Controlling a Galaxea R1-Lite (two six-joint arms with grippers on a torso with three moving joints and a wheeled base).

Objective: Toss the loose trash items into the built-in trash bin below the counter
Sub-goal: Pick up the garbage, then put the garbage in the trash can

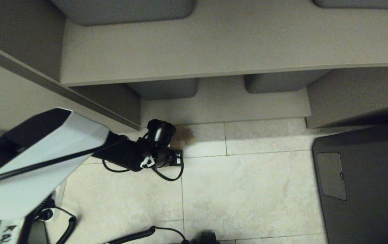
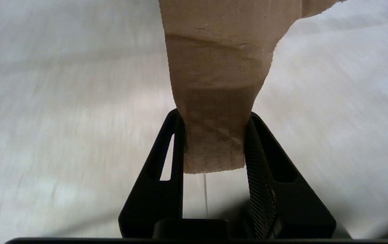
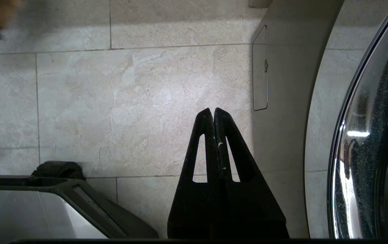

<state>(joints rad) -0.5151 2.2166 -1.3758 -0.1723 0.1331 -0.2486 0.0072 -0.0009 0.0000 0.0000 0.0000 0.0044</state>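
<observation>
Clearly creased brown paper scrap (image 2: 214,84), gripper-pinched.

Pale tiled floor (image 1: 255,189) with thin grout lines; grey tubs (image 1: 278,83) stand on a low shelf (image 1: 224,108) at its far edge

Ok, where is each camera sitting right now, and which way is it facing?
Head view: on the robot's head, looking steeply down at the tiled floor and beige cabinet; the left arm reaches in, carrying a brown scrap.
Left wrist view: behind the left gripper, which is clamped on the scrap; blurred floor beyond.
Right wrist view: behind the shut right gripper, facing down at the floor.
Shared: head and right wrist views both show the hatch panel and floor tiles.
</observation>
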